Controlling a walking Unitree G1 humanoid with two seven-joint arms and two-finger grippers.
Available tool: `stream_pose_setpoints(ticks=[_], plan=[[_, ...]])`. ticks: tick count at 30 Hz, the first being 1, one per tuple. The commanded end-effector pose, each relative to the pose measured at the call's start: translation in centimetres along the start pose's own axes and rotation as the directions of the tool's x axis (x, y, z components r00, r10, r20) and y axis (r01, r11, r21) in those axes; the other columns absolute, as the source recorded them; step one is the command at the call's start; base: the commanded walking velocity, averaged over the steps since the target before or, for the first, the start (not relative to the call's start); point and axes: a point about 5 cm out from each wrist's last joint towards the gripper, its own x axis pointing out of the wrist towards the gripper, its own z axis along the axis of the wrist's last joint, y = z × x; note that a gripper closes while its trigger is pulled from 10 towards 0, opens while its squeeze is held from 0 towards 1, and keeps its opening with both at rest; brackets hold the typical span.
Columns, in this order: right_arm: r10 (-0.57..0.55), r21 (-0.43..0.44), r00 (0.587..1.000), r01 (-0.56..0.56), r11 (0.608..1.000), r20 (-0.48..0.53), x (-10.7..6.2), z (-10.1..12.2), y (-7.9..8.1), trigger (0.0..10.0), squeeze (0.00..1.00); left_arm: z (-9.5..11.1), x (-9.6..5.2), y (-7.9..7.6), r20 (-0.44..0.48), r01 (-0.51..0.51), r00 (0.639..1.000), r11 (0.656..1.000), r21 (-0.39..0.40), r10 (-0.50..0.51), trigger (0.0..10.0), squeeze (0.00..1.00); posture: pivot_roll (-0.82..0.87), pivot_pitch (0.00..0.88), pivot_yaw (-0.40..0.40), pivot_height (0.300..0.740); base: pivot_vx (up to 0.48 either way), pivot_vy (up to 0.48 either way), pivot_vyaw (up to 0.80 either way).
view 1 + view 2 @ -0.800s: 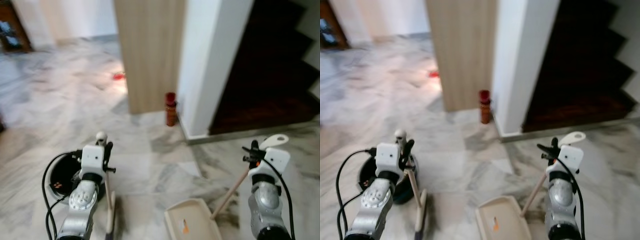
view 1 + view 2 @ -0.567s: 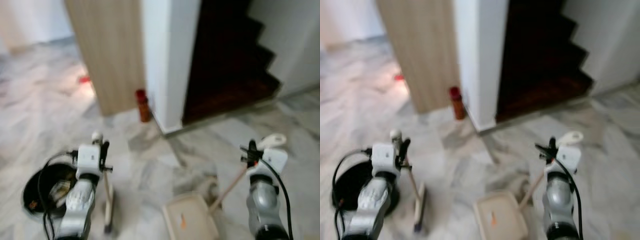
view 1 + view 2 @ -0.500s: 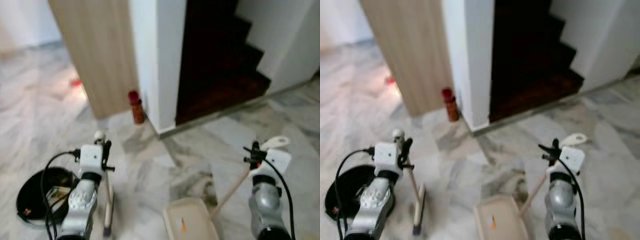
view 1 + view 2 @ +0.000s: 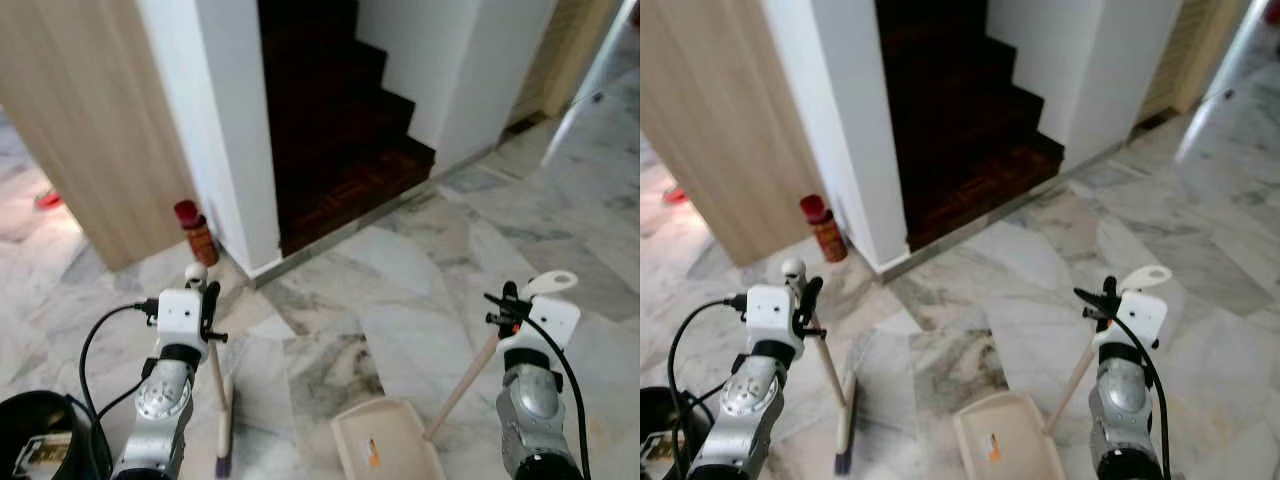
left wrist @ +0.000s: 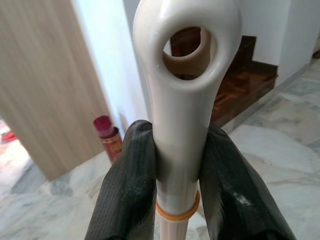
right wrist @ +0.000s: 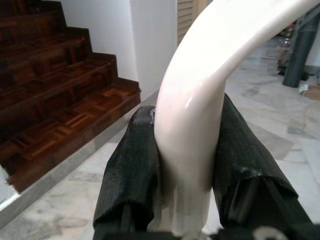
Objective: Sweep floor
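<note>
Cream plastic filled both my grips: my left claw (image 5: 177, 165) was clamped on the broom (image 4: 218, 395) just under its looped top, its head on the marble floor (image 4: 420, 290) below and just ahead of that claw; my right claw (image 6: 187, 165) was clamped on the curved end of the dustpan (image 4: 385, 445) handle, the tray lying flat on the floor below that claw and toward my left one. A small orange scrap (image 4: 373, 452) lay in the tray.

To sweep well from here, I judged I should keep the pan's front lip pressed flat to the marble and draw the bristles toward it in short, low strokes, holding both grips firm so neither handle twisted.

Beside my left arm stood a black bin (image 4: 40, 440), partly cut off by the picture's edge. Ahead of the left claw a red-capped bottle (image 4: 195, 232) stood near the white wall (image 4: 225, 130), with dark wooden stairs (image 4: 340, 130) beyond. I could not make out any dust on the veined marble, nor the near end of the tray, which the frame cropped.
</note>
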Motion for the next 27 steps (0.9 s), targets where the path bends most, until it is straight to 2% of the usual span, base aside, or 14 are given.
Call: stream_pose_setpoints(ticks=[1,4,12,17,27], plan=[[0.011,0.010,0.999,-0.011,1.000,0.033,0.57,0.84,0.45,10.0,0.00,0.89,0.58,0.25,0.049,-0.010,0.999,1.000,0.025,0.009,10.0,0.00,-0.02,0.000,0.027,0.740,0.000,-0.304,-0.79],[0.009,0.010,0.999,-0.010,1.000,0.033,0.61,0.88,0.37,10.0,0.00,0.89,0.52,0.12,0.051,-0.008,0.999,1.000,0.019,0.007,10.0,0.00,-0.02,0.000,0.025,0.740,0.000,-0.281,-0.79],[0.031,0.005,0.999,-0.031,1.000,0.028,0.52,0.74,0.70,10.0,0.00,0.60,0.31,0.25,0.040,-0.012,0.999,1.000,0.022,0.011,10.0,0.00,-0.02,0.000,0.022,0.740,0.000,0.000,-0.79],[0.027,0.006,0.999,-0.027,1.000,0.029,0.56,0.78,0.69,10.0,0.00,0.62,0.35,0.31,0.043,-0.016,0.999,1.000,0.024,0.015,10.0,0.00,-0.02,0.000,0.021,0.740,0.000,-0.272,-0.79],[0.022,0.000,0.999,-0.022,1.000,0.032,0.49,0.76,0.56,10.0,0.00,0.62,0.39,0.28,0.047,-0.019,0.999,1.000,0.011,0.018,10.0,0.00,-0.02,0.000,0.020,0.740,0.000,0.000,-0.79]])
